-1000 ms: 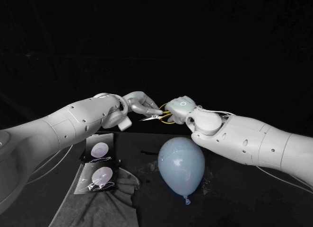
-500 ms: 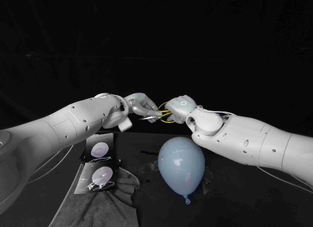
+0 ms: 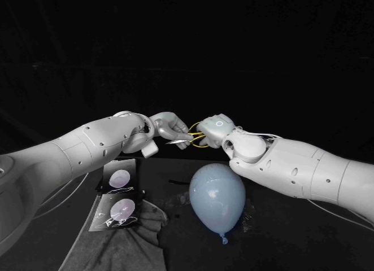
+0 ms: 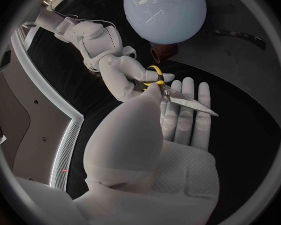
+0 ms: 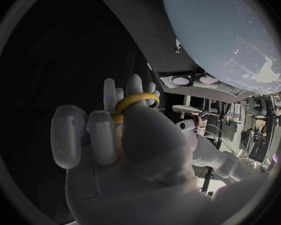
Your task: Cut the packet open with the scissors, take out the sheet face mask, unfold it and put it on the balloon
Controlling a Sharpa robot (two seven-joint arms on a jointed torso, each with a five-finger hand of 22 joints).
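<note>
Scissors [image 3: 187, 139] are hanging in the air between the two hands, well above the table [image 3: 175, 169]. Right hand [image 3: 213, 129] is gripping them by the yellow handles, with one loop riding over its fingers and the blades pointing across at the left hand [image 3: 166, 125]. Left hand is pinching the blades: I'm seeing its thumb pressing the steel against straight, close-lying fingers. Balloon [image 3: 217, 195] is lying on the table right below the right hand, knot end toward the robot. Two packets [image 3: 120, 180] are lying flat below the left hand and forearm, one just beside the other, at the edge of a crumpled grey cloth [image 3: 122, 248]. Neither hand is touching them.
</note>
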